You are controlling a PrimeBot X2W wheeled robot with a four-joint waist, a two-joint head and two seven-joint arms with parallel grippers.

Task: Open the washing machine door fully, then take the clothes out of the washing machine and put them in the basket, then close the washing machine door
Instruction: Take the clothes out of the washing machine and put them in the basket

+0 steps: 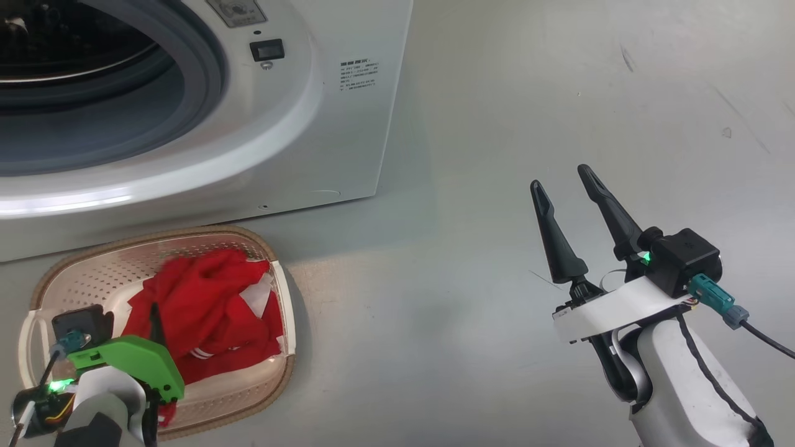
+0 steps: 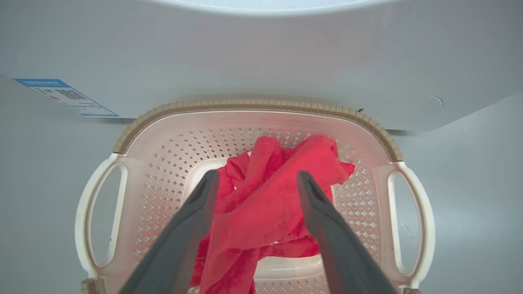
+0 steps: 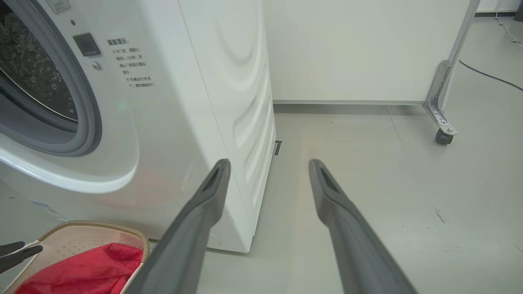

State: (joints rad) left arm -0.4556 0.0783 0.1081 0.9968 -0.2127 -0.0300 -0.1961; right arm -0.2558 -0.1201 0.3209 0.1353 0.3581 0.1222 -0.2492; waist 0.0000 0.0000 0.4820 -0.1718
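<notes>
While the left gripper [image 2: 255,177] hangs over the basket [image 1: 205,231] at the near left with its fingers spread apart, the red clothes [image 1: 205,304] lie inside the basket. Just behind it, farther away, stands the washing machine [image 1: 348,124]. At the right, the right gripper [image 1: 559,177] hovers above the floor [image 1: 466,347], fingers apart and holding nothing.

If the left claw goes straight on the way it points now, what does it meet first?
Probably the clothes in the basket: the left claw points at them, open, though the gap is hard to judge.
</notes>
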